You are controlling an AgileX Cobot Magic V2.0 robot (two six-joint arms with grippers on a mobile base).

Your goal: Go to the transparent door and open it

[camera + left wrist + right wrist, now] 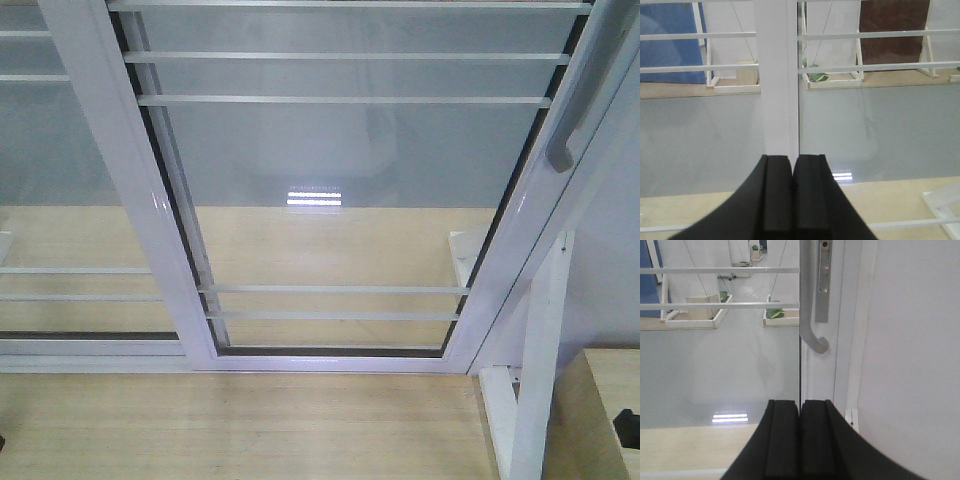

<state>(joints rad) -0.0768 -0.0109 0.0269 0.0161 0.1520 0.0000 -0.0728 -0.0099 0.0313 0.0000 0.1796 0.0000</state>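
Observation:
The transparent door (340, 190) fills the front view: clear glass in a white frame with thin horizontal white bars. Its curved grey handle (578, 100) runs down the right vertical edge. In the right wrist view the same handle (810, 305) hangs just ahead and above my right gripper (800, 405), which is shut on nothing. My left gripper (792, 160) is shut too, empty, pointing at a white vertical frame post (776, 75) between two glass panes. Only the tips of both grippers show in the front view, at the lower left and right edges.
A second white-framed glass panel (60, 200) without a handle overlaps on the left. A white wall (910, 355) stands right of the door. A white stand (530, 380) and a wooden box (600, 410) sit at lower right. Pale wood floor (240, 425) lies below.

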